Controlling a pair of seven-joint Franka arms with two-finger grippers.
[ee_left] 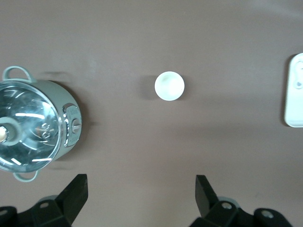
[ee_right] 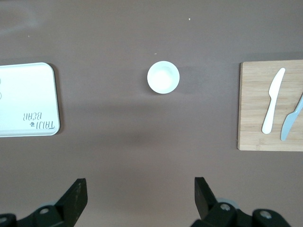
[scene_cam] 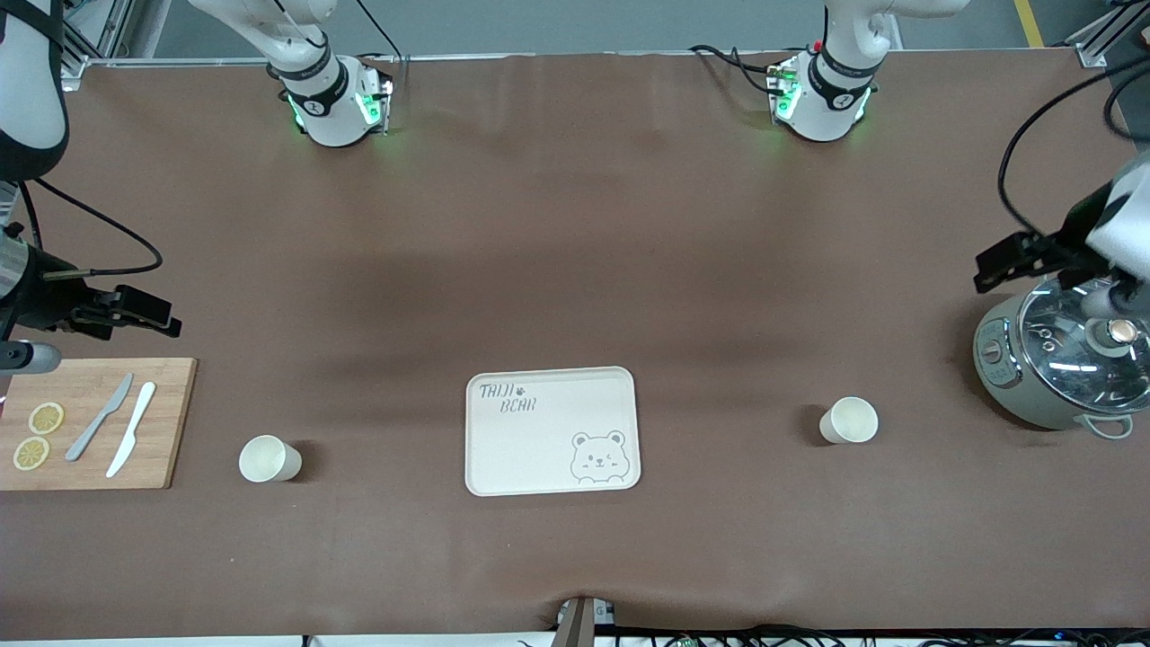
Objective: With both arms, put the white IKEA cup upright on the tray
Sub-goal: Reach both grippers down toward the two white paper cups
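Cups (scene_cam: 849, 420) (scene_cam: 269, 459) upright on worktop, tray (scene_cam: 503, 449) bare. Left gripper (ee_left: 141, 194), right gripper (ee_right: 140, 196) spread, high. Risk: finger clips rim, cup tips.

The wooden cutting board (scene_cam: 108, 422) is cut off at the front view's edge; the pot (scene_cam: 1065, 364) is partly covered by the left end effector (scene_cam: 1020, 259).

Brown matte table cover (scene_cam: 575, 225), faintly creased, soft shadows across its middle; grey floor (scene_cam: 575, 22) along the top edge, yellow line (scene_cam: 1029, 22) at one corner; aluminium frame rails (scene_cam: 1101, 40) at the corners
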